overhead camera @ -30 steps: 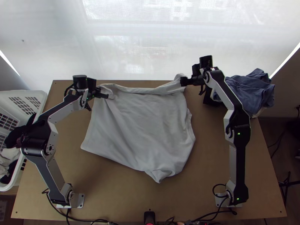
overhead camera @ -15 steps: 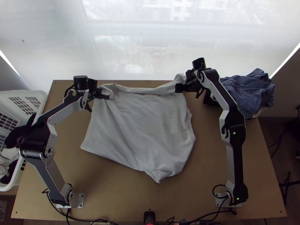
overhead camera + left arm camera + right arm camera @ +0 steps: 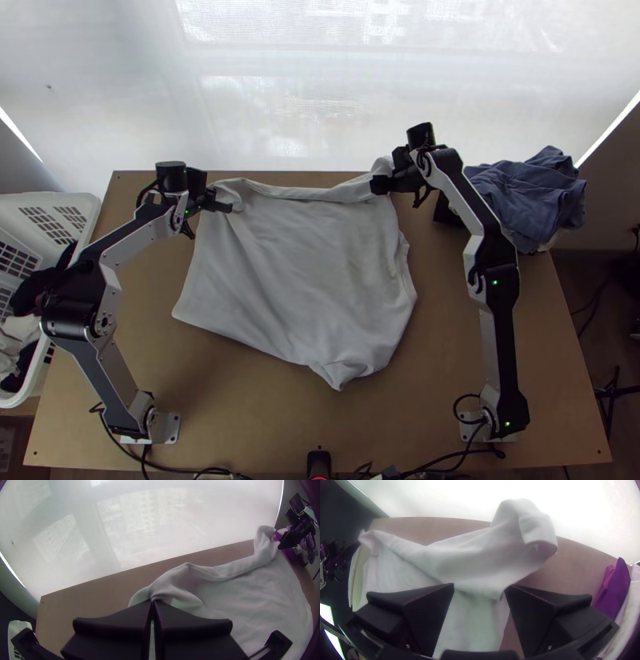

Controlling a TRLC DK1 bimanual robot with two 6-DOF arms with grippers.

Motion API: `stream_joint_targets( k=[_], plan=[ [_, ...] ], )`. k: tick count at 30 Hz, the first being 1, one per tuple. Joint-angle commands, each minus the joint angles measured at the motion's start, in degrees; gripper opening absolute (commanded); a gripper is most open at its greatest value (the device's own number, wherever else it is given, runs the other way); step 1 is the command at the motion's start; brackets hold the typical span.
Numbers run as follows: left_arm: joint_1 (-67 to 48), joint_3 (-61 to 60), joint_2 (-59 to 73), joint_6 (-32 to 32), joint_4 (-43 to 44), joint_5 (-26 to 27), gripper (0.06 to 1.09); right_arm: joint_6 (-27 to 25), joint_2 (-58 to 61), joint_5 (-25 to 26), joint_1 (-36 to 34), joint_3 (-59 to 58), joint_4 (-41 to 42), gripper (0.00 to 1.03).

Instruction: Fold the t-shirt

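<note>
While the left arm stands up from its base on the light wooden table (image 3: 144,360), its elbow juts out toward the white plastic basket (image 3: 86,214), then the forearm angles back in over the table. Its gripper (image 3: 230,208) sits at one far corner of the light grey-white cloth t-shirt (image 3: 304,272), and in the left wrist view the fingers are pressed together with a pinch of cloth at the tips. The right arm goes up pretty straight from its base, then bends inward, so the right gripper (image 3: 374,186) points across at the other far corner. Its own wrist view has those two fingers (image 3: 426,613) spread well apart, shirt fabric running between and past them; can't tell if either tip touches it. The shirt's laid out mid-table, far edge turned over in a loose roll between the grippers, near end crumpled a bit. Now the murky stuff: seen from the top, both grippers cover bits of the shirt's far corners, and I can't say whether that roll is sleeve or hem. The basket's cut off at the edge, and the right forearm hides some of the rumpled blue cloth pile (image 3: 536,196).
</note>
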Motion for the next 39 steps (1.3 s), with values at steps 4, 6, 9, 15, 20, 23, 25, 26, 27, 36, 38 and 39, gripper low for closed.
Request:
stream_joint_targets(
  k=[4, 6, 9, 15, 20, 23, 25, 26, 27, 36, 38, 39],
  plan=[
    [0.03, -0.05, -0.22, -0.35, 0.1, 0.03, 0.09, -0.17, 0.06, 0.06, 0.04, 0.5, 1.7, 0.44],
    [0.12, 0.3, -0.22, -1.23, 0.1, 0.12, 0.18, -0.79, 0.06, 0.15, 0.04, 0.59, 2.14, 0.32],
    [0.91, 2.23, -0.13, -4.57, -0.69, 0.03, 0.39, -1.4, -0.12, 0.06, 0.04, 0.59, 2.76, 0.15],
    [3.02, 10.84, 2.33, -10.46, -6.32, 0.12, 0.55, -3.16, -0.91, 0.06, 0.39, 0.68, 2.94, 0.03],
    [3.9, 17.52, 5.76, -13.18, -11.15, 0.2, 0.57, -3.51, -1.88, 0.06, 0.39, 0.68, 3.02, 0.03],
    [4.6, 23.24, 9.8, -14.15, -16.43, 3.54, 0.62, -3.6, -2.4, 0.06, 0.39, 0.68, 3.29, 0.03],
    [5.13, 28.07, 13.32, -15.38, -20.56, 4.69, 0.62, -3.77, -2.67, 0.06, 0.39, 0.68, 3.29, 0.03],
    [5.3, 30.44, 15.16, -15.55, -22.84, 6.0, 0.62, -3.95, -2.84, 0.06, 0.39, 0.68, 3.37, 0.03],
    [5.39, 32.82, 16.92, -15.99, -25.04, 6.36, 0.62, -3.95, -2.93, 0.06, 0.39, 0.68, 3.46, 0.03],
    [5.04, 50.92, 28.43, -19.42, -40.51, 6.71, 0.62, -5.09, -3.2, 0.15, 0.66, 0.41, 3.73, 0.03],
    [4.78, 50.92, 28.52, -19.51, -40.6, 6.71, 0.62, -5.27, -3.28, 0.15, 0.92, 0.32, 3.73, 0.03],
    [4.6, 50.92, 28.52, -19.77, -40.77, 6.79, 0.62, -5.62, -3.28, 0.06, 1.09, 0.24, 3.73, 0.03]
  ],
)
